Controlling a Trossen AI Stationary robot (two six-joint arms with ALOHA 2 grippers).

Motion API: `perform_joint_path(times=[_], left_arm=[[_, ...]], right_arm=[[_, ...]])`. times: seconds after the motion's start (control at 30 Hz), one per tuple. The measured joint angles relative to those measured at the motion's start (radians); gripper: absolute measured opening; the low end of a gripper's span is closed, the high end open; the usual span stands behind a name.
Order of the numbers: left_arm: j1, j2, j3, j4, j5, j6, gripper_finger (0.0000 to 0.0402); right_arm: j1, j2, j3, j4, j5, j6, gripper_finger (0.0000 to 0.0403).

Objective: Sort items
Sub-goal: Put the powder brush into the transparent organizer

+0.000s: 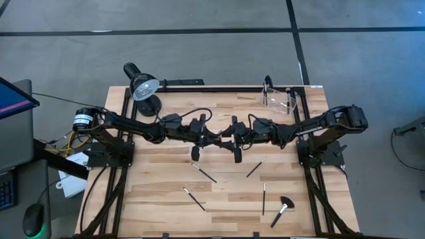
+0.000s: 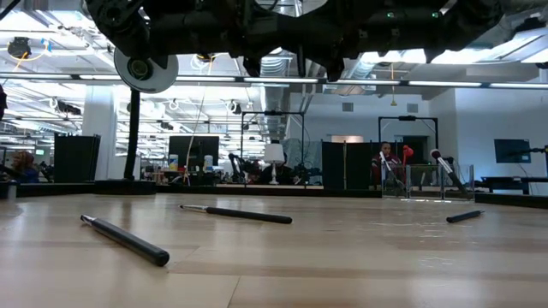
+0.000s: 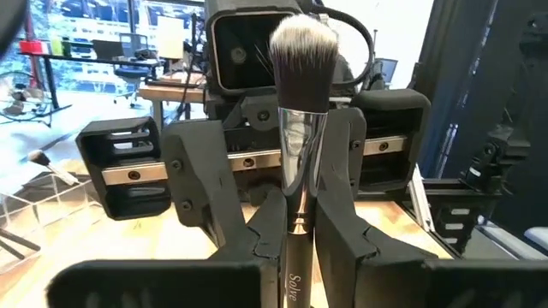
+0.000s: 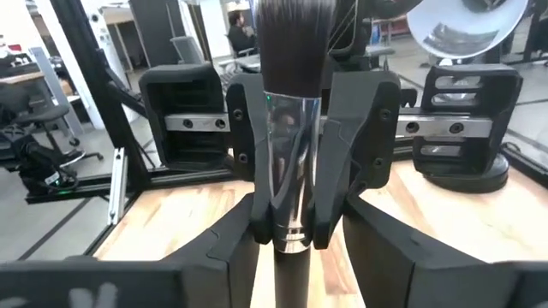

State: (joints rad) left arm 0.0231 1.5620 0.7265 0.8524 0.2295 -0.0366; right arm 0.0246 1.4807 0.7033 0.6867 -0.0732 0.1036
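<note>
**Brush held upright between the two arms**

Both arms meet above the middle of the desk (image 1: 166, 179). The left gripper (image 3: 295, 229) is closed narrowly on the dark handle of a makeup brush (image 3: 301, 128), which stands upright with its pale-tipped bristles on top. The handle's lower end runs out of the left wrist view. The right gripper (image 4: 295, 238) faces the left one at the same brush, level with its silver collar. I cannot tell whether it has hold of the brush. In the right wrist view the bristles are cut off at the top.

From above, the held brush is lost among the dark arm parts. Of the arms, the low view shows only the undersides.

Five other brushes lie loose on the near half of the desk. Among them are a slim dark one (image 1: 204, 172) and a fan-headed one (image 1: 282, 210). A clear container (image 1: 279, 98) stands at the far right corner, its contents hard to make out. A black lamp (image 1: 143, 86) stands at the far left.
</note>
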Motion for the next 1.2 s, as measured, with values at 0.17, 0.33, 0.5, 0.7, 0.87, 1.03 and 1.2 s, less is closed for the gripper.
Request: perform_joint_path(times=[0.17,0.33,0.5,0.7,0.87,1.03,1.2], left_arm=[[-0.003,0.0,-0.006,-0.007,0.037,0.004,0.0038],[0.0,0.0,-0.005,-0.002,0.018,0.004,0.0038],[-0.003,0.0,-0.005,-0.001,0.017,0.003,0.0038],[-0.005,0.0,-0.004,0.0,0.014,-0.003,0.0039],[-0.003,-0.001,-0.004,-0.003,0.007,-0.004,0.004],[-0.003,-0.001,-0.004,-0.003,0.002,-0.024,0.0054],[-0.003,-0.002,-0.002,-0.006,-0.063,-0.046,0.0087]], right_arm=[[0.0,-0.005,-0.004,-0.036,-0.078,0.001,0.0186],[-0.001,-0.004,-0.003,-0.062,-0.105,-0.003,0.0189],[-0.001,-0.004,-0.003,-0.057,-0.086,-0.011,0.0158],[-0.011,-0.004,-0.003,-0.051,-0.084,-0.034,0.0089],[-0.033,-0.004,-0.003,-0.051,-0.093,-0.036,0.0032],[-0.046,-0.004,-0.003,-0.052,-0.09,-0.047,0.0032],[-0.053,-0.032,-0.003,-0.106,-0.015,-0.052,0.0032]])
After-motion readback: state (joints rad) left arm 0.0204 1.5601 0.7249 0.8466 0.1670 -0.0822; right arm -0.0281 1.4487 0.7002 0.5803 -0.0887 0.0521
